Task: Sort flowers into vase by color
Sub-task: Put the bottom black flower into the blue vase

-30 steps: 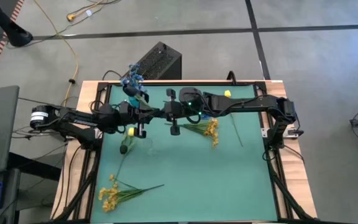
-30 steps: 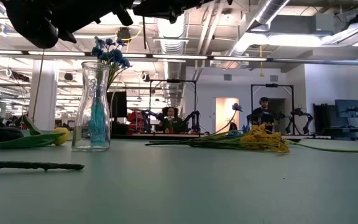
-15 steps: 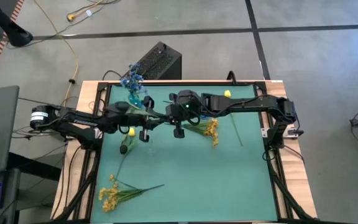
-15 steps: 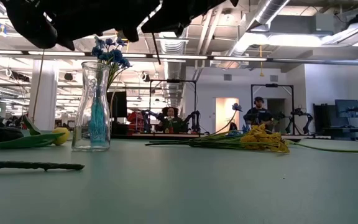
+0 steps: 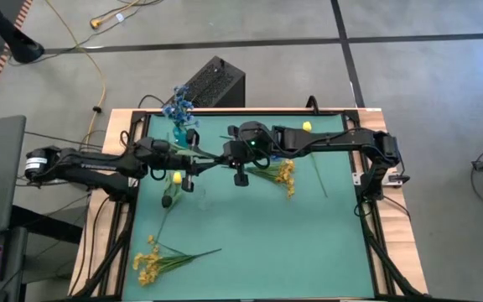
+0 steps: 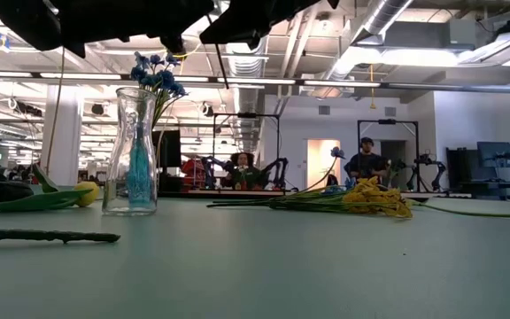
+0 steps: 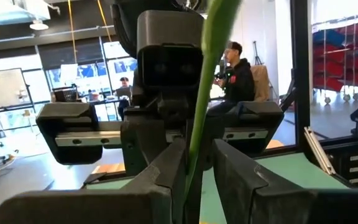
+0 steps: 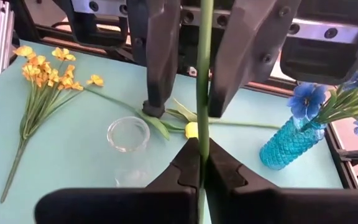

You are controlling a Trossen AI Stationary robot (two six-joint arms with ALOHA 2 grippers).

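Turquoise vase (image 8: 289, 147), green stalk (image 8: 204, 93)

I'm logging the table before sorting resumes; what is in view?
blue spray: one, blue, standing in the teal vase
teal vase: one, teal, at the table's far edge
clear vase: one, clear glass, on the mat near the teal vase
yellow sprays: two, yellow, lying near-left and centre
yellow bud stems: two, yellow, lying left and far right
held stem: one, green, between both grippers, blossom unseen
black box: one, black, on the floor beyond the table
right gripper: shut on the held stem
left gripper: open around it
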